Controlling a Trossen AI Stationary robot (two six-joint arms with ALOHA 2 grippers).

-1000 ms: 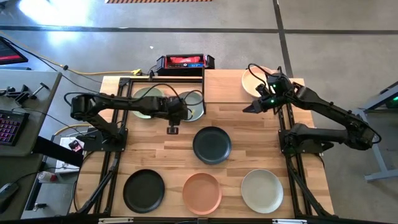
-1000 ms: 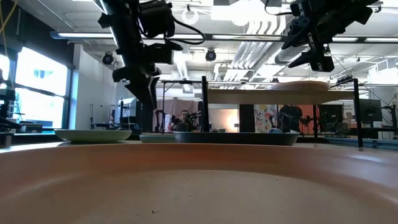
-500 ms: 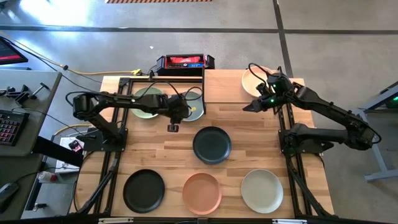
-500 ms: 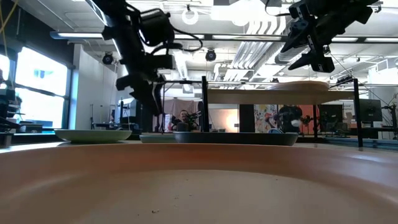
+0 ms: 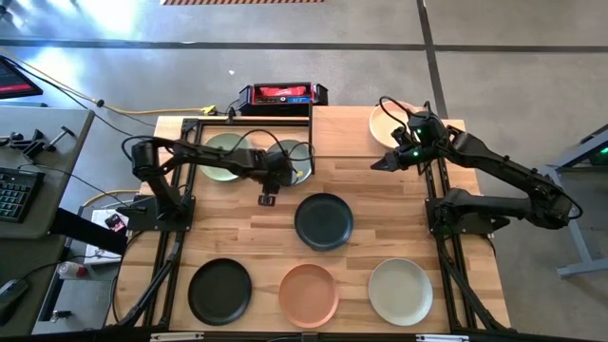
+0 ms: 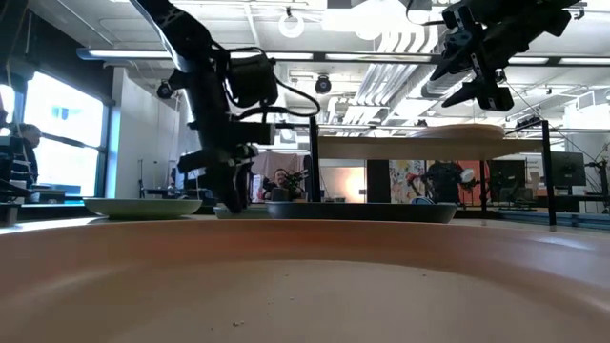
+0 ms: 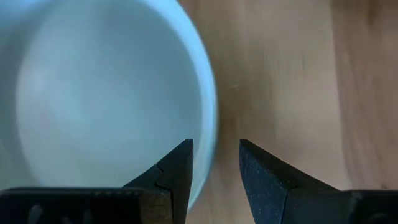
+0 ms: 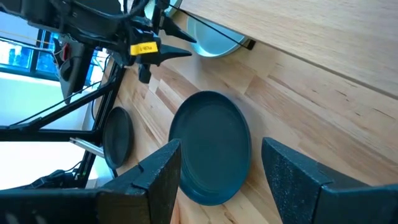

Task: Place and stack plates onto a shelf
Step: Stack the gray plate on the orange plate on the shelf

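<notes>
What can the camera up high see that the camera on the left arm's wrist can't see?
Only the high view shows the whole table: the dark teal plate, black plate, terracotta plate, off-white plate, the pale green plate, the cream plate, the red-and-black box and the right gripper, open above the table.

Only the left wrist view shows, close up, the rim of a pale plate sitting between its open fingers.

Both show the left gripper, that plate, and the wooden tabletop.

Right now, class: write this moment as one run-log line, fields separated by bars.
left gripper: open, straddling grey-green plate rim | right gripper: open, waiting above table | cream plate: on shelf
</notes>
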